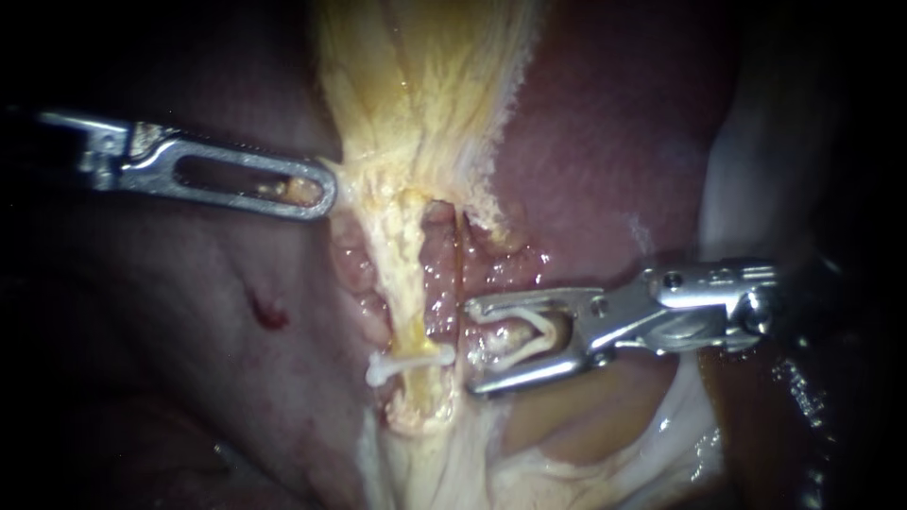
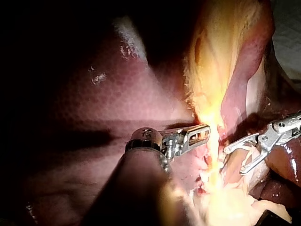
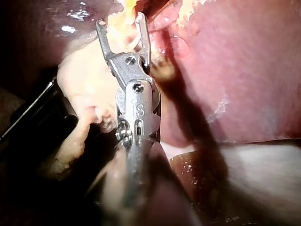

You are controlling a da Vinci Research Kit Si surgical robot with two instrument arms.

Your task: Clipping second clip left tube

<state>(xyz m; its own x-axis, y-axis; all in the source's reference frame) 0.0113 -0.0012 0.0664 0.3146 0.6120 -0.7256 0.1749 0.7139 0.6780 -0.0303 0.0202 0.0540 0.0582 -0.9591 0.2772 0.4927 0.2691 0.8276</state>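
1. Slender silver right instrument [image 1: 470, 347], lower right: jaws stand wide, holding an open white plastic clip [image 1: 529, 338]
2. Pale yellow left tube [image 1: 413, 283], centre, lies just beside those jaws, not between them; a latched white clip [image 1: 408, 363] crosses it lower down
3. Silver left instrument [image 1: 326, 194], upper left, pinches yellow fibrous tissue [image 1: 416, 113]; if that slips, closing could miss or half-catch the tube

Liver [image 1: 170, 283] with small blood spot [image 1: 269, 314]
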